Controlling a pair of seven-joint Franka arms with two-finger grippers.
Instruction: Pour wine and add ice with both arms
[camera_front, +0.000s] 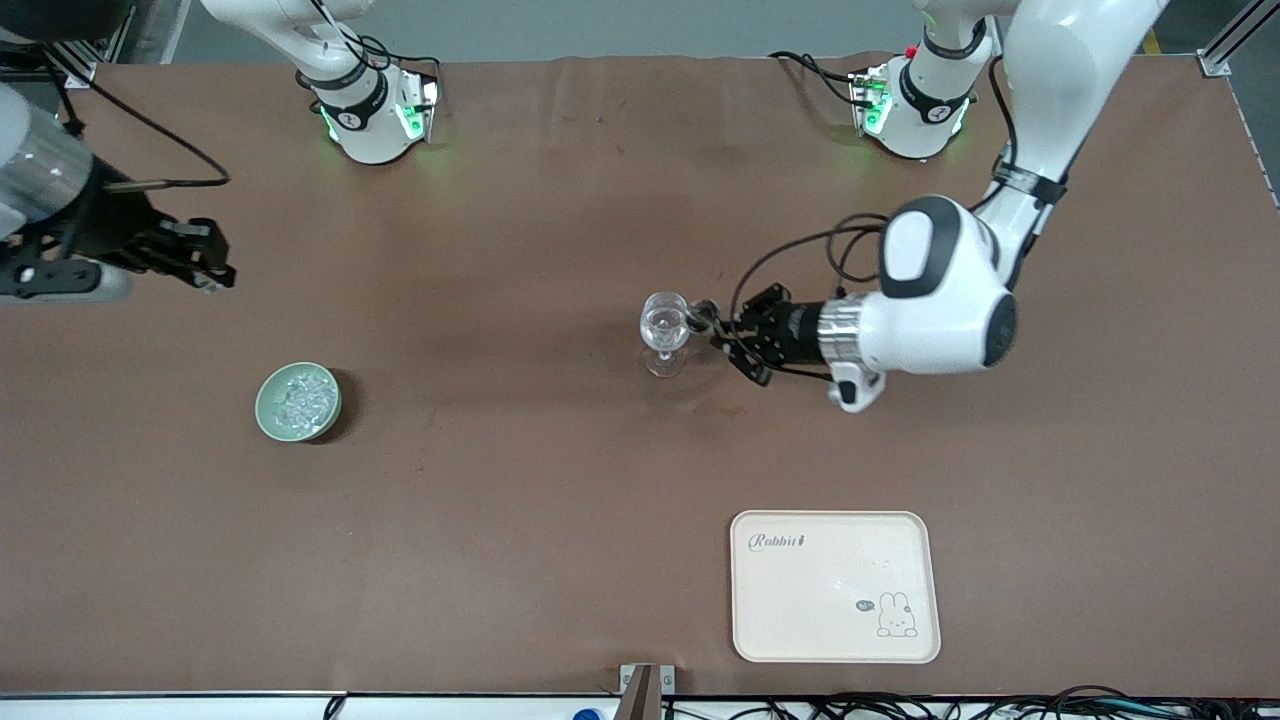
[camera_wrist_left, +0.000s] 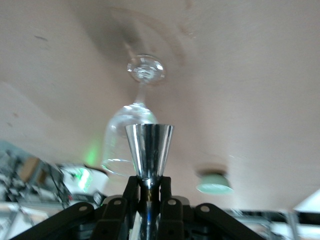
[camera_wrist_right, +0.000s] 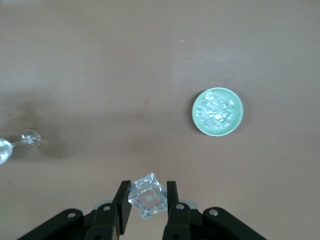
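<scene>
Beside the glass (camera_front: 664, 327), left gripper (camera_front: 712, 322) grips a jigger (camera_wrist_left: 148, 150).

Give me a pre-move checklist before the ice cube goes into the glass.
1. Right gripper shut on an ice cube: ok.
2. Left gripper shut on a metal measuring cup beside the glass: ok.
3. Glass upright on the table: ok.
4. Right gripper over the glass: not ok, it is up near the right arm's end of the table.
5. Wine in the glass: none seen.
6. Bowl holds more ice: ok.
</scene>
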